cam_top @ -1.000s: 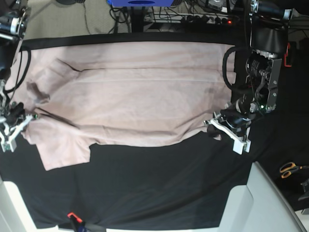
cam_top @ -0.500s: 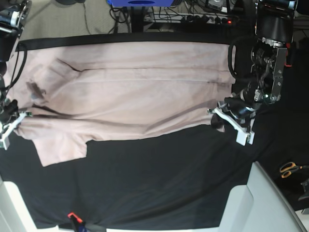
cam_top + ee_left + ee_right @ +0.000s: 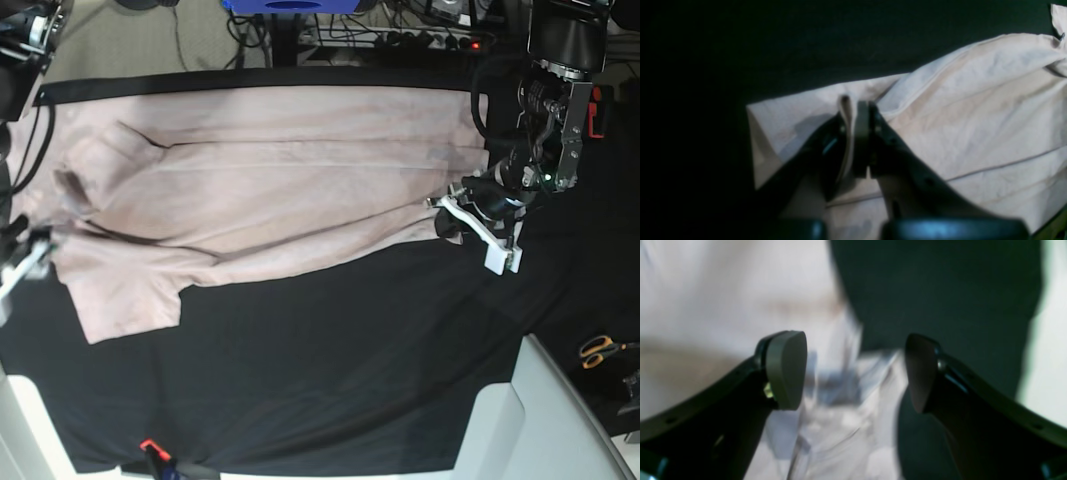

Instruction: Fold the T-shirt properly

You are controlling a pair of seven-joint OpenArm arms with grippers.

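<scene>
The pale pink T-shirt [image 3: 270, 190] lies spread across the far half of the black cloth, with one sleeve [image 3: 130, 300] hanging toward the near left. My left gripper [image 3: 445, 212], on the base view's right, is shut on a pinched fold of the T-shirt's edge [image 3: 846, 110]. In the left wrist view its fingers [image 3: 862, 133] press together on that fold. My right gripper [image 3: 855, 373] stands open just above blurred T-shirt fabric [image 3: 706, 290], with nothing between its fingers. In the base view it sits at the left edge [image 3: 22, 258], beside the sleeve.
A black cloth [image 3: 330, 370] covers the table. Orange-handled scissors [image 3: 600, 350] lie at the right. A white surface [image 3: 540, 420] rises at the near right. An orange clip [image 3: 150, 447] holds the cloth's near edge. Cables and a power strip [image 3: 430, 40] run along the back.
My right gripper has opened and let go of the T-shirt near the sleeve. My left gripper has carried the held edge farther back, and the shirt's near edge has shifted with it.
</scene>
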